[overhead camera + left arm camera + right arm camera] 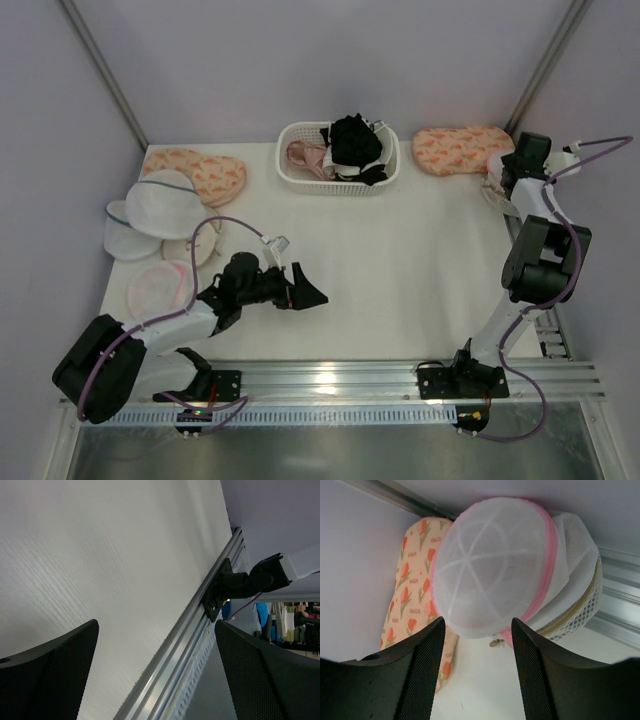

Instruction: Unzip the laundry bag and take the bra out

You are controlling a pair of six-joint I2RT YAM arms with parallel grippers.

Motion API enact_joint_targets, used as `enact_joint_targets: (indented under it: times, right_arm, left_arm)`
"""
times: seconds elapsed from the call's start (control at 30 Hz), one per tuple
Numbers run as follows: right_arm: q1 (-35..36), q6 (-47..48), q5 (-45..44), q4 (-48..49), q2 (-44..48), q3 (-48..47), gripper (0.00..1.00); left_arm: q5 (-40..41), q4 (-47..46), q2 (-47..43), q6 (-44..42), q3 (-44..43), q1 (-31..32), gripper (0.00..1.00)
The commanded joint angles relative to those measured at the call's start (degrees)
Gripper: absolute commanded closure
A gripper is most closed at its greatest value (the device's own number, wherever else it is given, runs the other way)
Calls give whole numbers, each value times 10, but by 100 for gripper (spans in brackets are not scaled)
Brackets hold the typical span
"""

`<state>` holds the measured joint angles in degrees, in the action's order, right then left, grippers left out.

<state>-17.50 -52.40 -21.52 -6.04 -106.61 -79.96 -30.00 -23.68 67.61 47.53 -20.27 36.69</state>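
Note:
The laundry bag (490, 565), a white mesh dome with a pink zip rim, lies at the table's far right corner. My right gripper (477, 622) is open just short of its near edge, with nothing between the fingers. A small metal zip pull (495, 642) hangs at the rim ahead of the right finger. From above, my right arm (528, 158) covers most of the bag. The bag's contents do not show clearly. A pale pink bra (305, 155) lies in the white basket (290, 178) beside a black garment (355, 140). My left gripper (305, 290) is wide open and empty over the near-left table, also seen as the left gripper (156, 625).
Tulip-print pouches lie at the back left (200, 172) and back right (460, 148). White mesh bags (150, 210), a cream round case (195, 247) and a pink round pouch (160, 288) sit at the left. Another mesh bag with a tan zip (582, 595) lies under the laundry bag. A metal rail (180, 645) runs along the near edge.

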Motion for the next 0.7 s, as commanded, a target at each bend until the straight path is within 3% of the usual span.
enact_joint_targets:
  times: [0.0, 0.5, 0.63, 0.67]
  right_arm:
    - [-4, 4, -55, -47, -25, -52, 41]
    - [-4, 7, -48, -136, -93, -141, 38]
    - [-3, 19, -40, -122, -102, -140, 64]
    - [-4, 19, -40, -121, -103, -140, 81]
  left_arm:
    - [7, -1, -16, -13, 5, 1, 1]
    - [19, 27, -44, -23, 8, 2, 1]
    - [21, 31, -49, -24, 10, 2, 0]
    - [23, 32, -50, -24, 11, 2, 1]
